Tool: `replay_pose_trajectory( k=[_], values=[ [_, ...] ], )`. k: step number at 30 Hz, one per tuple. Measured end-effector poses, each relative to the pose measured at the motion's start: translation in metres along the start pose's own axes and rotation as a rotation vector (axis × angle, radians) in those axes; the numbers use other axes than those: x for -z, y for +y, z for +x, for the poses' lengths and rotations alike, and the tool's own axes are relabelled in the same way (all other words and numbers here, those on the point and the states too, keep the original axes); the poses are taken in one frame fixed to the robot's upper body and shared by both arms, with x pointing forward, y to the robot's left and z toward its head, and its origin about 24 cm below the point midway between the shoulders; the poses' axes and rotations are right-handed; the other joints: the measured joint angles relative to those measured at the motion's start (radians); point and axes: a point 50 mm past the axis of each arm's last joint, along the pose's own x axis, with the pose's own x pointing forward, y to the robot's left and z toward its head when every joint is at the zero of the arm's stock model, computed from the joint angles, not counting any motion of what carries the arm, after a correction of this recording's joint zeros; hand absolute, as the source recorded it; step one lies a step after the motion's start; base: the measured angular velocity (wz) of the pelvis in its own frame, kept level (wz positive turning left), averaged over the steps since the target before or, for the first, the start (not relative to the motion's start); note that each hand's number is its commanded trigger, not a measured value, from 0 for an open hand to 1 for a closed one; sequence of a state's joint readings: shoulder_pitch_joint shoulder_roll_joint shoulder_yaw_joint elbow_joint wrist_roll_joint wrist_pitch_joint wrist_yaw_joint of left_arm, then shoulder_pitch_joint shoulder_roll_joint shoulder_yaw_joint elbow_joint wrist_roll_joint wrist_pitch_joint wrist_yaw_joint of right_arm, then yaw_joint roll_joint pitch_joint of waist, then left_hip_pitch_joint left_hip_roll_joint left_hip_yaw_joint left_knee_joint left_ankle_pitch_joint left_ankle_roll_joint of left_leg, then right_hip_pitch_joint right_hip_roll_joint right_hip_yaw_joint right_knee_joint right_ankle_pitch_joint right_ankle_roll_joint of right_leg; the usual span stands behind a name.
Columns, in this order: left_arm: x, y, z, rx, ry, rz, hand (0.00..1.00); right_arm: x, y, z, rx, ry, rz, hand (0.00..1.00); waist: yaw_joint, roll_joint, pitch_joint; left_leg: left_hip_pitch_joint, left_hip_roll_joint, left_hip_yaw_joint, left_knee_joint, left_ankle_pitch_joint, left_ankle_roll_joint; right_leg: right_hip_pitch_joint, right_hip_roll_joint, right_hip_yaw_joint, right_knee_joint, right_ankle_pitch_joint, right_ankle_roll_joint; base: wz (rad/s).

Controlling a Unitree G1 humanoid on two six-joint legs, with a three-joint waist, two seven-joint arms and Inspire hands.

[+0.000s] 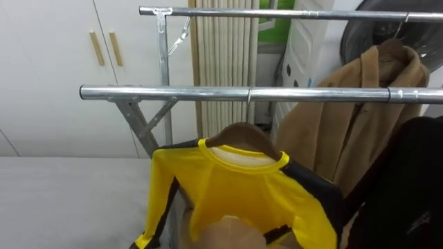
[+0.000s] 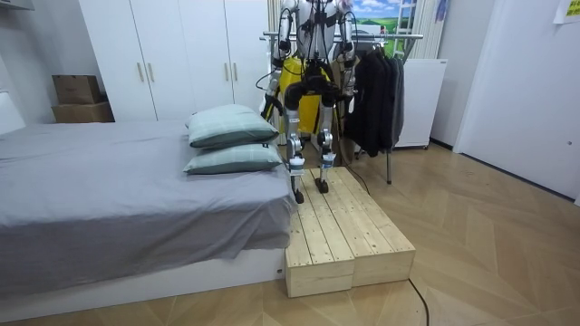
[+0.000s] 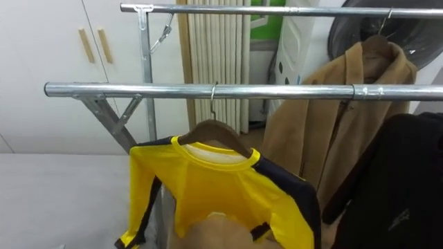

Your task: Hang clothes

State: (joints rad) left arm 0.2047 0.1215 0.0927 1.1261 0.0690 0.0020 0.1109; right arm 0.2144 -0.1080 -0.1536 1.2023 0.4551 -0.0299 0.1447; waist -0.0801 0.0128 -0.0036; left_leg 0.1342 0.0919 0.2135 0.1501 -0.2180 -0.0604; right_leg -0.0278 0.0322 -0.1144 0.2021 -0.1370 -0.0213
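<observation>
A yellow shirt (image 1: 235, 194) with yellow and black sleeves hangs on a wooden hanger (image 1: 243, 135). The hanger's hook sits over the near metal rail (image 1: 173, 93) of a clothes rack, close in front of me. At the bottom edge the beige floor shows below the shirt's arched hem. In the room view I stand on a wooden platform (image 2: 344, 226), facing the rack with the yellow shirt (image 2: 292, 91) in front of my body.
A tan coat (image 1: 346, 117) hangs from the far rail (image 1: 277, 13), and a black garment (image 1: 408, 187) hangs at the right. A grey bed (image 1: 62, 200) lies to my left, white wardrobes (image 1: 55, 69) behind it. Two pillows (image 2: 231, 127) lie near the platform.
</observation>
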Motion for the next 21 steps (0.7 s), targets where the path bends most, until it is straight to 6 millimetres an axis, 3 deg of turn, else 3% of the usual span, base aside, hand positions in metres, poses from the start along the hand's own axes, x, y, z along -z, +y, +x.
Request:
replay_pose_trajectory(
  k=[21],
  values=[
    [-0.0004, 0.0015, 0.0026, 0.099, 0.048, -0.108, 0.0, 0.0021, 0.0006, -0.0004, -0.049, 0.028, 0.02, 0.0, -0.005, -0.008, 0.0005, -0.009, -0.003, 0.001, 0.001, 0.0, 0.0, -0.013, -0.007, -0.003, 0.003, -0.003, 0.001, 0.0]
  ],
)
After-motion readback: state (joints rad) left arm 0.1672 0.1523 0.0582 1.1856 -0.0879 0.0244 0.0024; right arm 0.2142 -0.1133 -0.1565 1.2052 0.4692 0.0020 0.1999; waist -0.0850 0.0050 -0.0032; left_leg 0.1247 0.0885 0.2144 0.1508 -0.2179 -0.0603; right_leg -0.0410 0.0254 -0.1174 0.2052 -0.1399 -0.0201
